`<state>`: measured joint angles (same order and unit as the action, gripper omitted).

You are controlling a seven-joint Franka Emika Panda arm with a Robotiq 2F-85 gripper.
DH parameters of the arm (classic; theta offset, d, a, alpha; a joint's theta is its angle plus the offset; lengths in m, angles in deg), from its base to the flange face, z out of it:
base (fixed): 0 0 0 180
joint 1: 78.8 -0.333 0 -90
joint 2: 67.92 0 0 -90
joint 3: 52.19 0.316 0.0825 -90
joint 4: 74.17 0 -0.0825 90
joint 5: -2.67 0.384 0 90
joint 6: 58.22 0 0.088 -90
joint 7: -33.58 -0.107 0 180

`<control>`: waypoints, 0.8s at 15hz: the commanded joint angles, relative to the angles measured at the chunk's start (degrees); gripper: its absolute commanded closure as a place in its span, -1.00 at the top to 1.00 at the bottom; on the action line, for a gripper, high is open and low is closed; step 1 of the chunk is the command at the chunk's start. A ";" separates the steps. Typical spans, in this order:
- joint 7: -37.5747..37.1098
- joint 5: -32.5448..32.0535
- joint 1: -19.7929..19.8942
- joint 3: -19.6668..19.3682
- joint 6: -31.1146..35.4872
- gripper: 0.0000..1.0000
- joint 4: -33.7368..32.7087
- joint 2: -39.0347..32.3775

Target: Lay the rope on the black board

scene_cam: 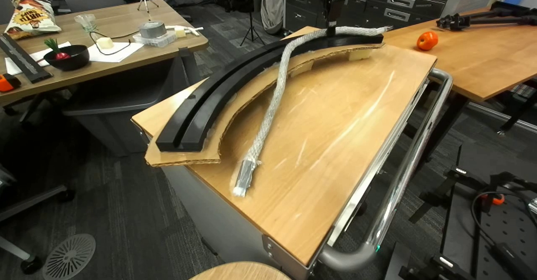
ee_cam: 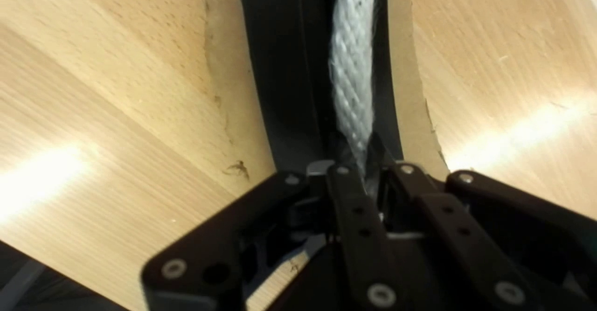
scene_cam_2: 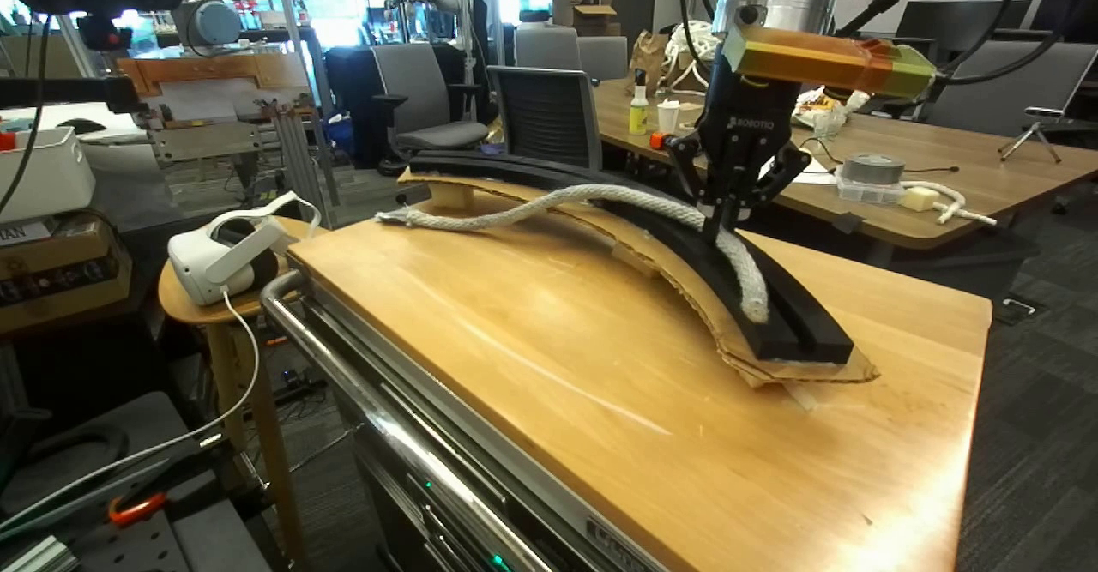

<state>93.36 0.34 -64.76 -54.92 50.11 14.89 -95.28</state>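
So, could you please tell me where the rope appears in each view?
In an exterior view: the rope, from upper right to lower centre.
In an exterior view: the rope, across the middle.
In the wrist view: the rope, from the top, right of centre, down into the pincer.
Shared landmark: the black board.

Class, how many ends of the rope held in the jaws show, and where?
2: the taped end lies on the wooden tabletop; the other end is over the black board, past the jaws. Neither is hidden.

Harsh glare on the tabletop (scene_cam_2: 635,358)
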 commanded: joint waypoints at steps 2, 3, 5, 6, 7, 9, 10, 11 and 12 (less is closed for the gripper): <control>1.97 -2.02 0.02 -0.36 0.95 -0.94 -0.22 0.10; 2.10 -2.18 0.03 -0.37 1.01 -0.68 -0.16 0.12; 2.16 -1.25 0.31 -0.09 1.27 -0.18 -0.02 0.45; 2.25 -0.21 0.53 0.23 1.09 -0.16 -0.11 0.70; 2.53 2.01 0.97 0.91 0.73 -0.04 -0.11 1.32; 4.03 7.22 1.72 2.26 1.85 0.28 1.13 3.63; 4.86 9.89 1.93 2.75 2.51 0.42 2.04 5.27; 5.80 12.36 2.04 3.09 2.98 0.58 2.87 6.97; 7.49 15.21 2.32 3.59 1.44 0.72 3.78 9.54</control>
<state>96.80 8.97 -64.13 -53.41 51.59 14.84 -92.90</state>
